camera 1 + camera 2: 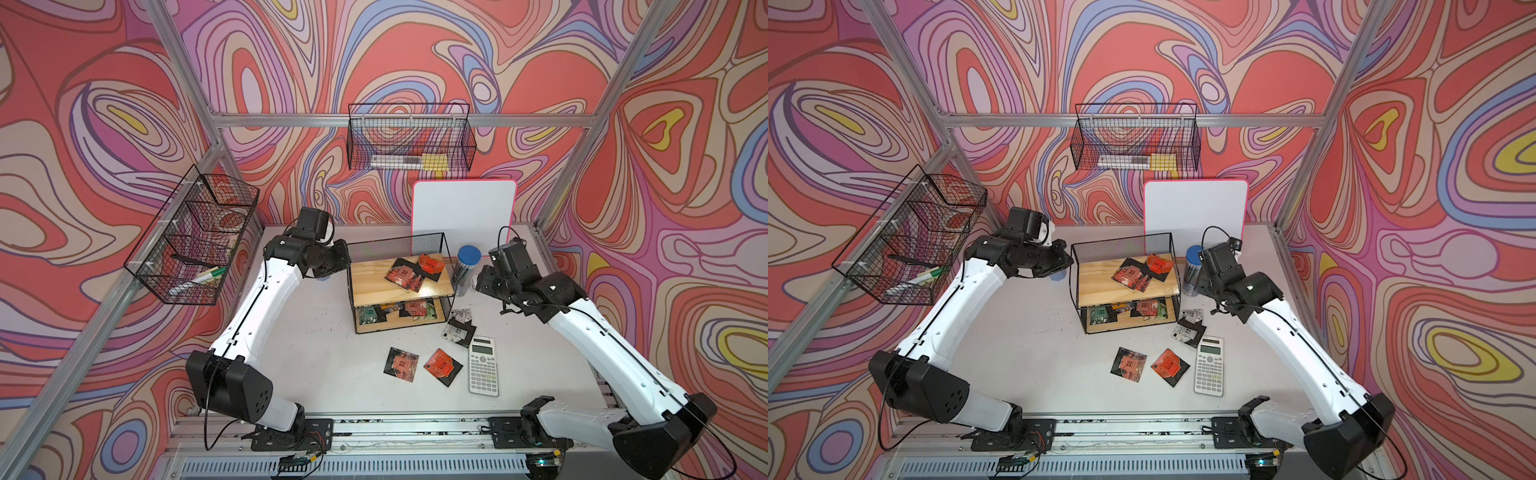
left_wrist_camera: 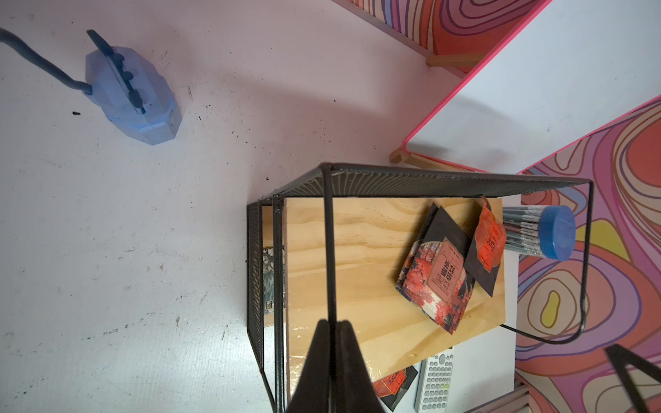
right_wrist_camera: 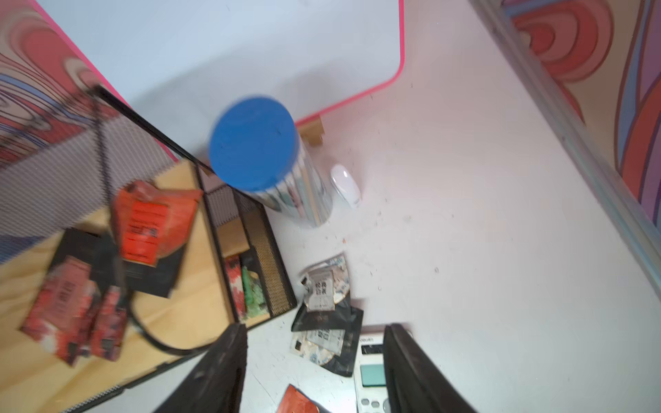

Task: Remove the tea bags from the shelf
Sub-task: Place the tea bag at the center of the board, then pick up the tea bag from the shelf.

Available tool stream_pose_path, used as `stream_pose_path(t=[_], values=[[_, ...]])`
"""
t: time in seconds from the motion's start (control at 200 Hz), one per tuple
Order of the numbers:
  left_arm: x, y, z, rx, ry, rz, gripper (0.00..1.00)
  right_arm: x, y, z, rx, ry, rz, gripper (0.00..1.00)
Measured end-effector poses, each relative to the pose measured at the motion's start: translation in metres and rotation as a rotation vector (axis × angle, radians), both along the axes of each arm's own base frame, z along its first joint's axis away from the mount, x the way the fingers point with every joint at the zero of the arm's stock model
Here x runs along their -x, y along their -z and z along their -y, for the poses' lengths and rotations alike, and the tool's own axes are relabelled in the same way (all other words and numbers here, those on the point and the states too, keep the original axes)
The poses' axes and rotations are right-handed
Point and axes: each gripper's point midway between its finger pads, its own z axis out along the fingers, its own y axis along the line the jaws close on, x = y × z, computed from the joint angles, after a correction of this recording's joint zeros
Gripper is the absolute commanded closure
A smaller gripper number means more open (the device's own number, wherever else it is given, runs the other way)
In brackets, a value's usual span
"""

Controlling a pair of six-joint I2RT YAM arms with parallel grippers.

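Plainly, we find the left gripper [image 2: 332,323] clamped on a thin wire rail of the shelf [image 1: 374,282], at its left side. In both top views its fingers are hidden behind the wrist.

The right gripper [image 3: 314,327] has its fingers apart with nothing between them, near the shelf's right side. That wrist picture is blurred, so we cannot read the print on the packets there.

Tea bags [image 1: 409,272] lie in a loose overlapping heap on the upper board, towards its right rear. More lie on the lower board [image 1: 399,326], but the upper board covers most of them and we cannot count them. Others lie on the table [image 1: 324,340] in front of the shelf and beside a calculator [image 1: 484,365], which is cut off in both wrist views.

A tub [image 1: 468,266] with a blue lid stands right of the shelf, partly covered by the right arm.
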Motion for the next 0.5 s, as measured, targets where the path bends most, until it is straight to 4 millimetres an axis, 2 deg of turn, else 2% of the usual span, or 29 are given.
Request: stream_pose_path(t=[0.065, 0.12, 0.23, 0.356, 0.496], values=[[0.0, 0.0, 0.0, 0.0, 0.0, 0.0, 0.99, -0.009, -0.031, -0.005, 0.023, -0.031, 0.05, 0.32], [0.0, 0.0, 0.0, 0.0, 0.0, 0.0, 0.99, -0.017, -0.049, -0.013, 0.048, -0.058, 0.074, 0.32], [0.0, 0.0, 0.0, 0.0, 0.0, 0.0, 0.99, -0.034, -0.074, -0.05, 0.093, -0.136, 0.092, 0.32], [0.0, 0.0, 0.0, 0.0, 0.0, 0.0, 0.99, -0.048, -0.076, -0.1, 0.113, -0.185, 0.061, 0.29], [0.0, 0.0, 0.0, 0.0, 0.0, 0.0, 0.99, -0.06, -0.053, -0.143, 0.111, -0.148, -0.009, 0.3]])
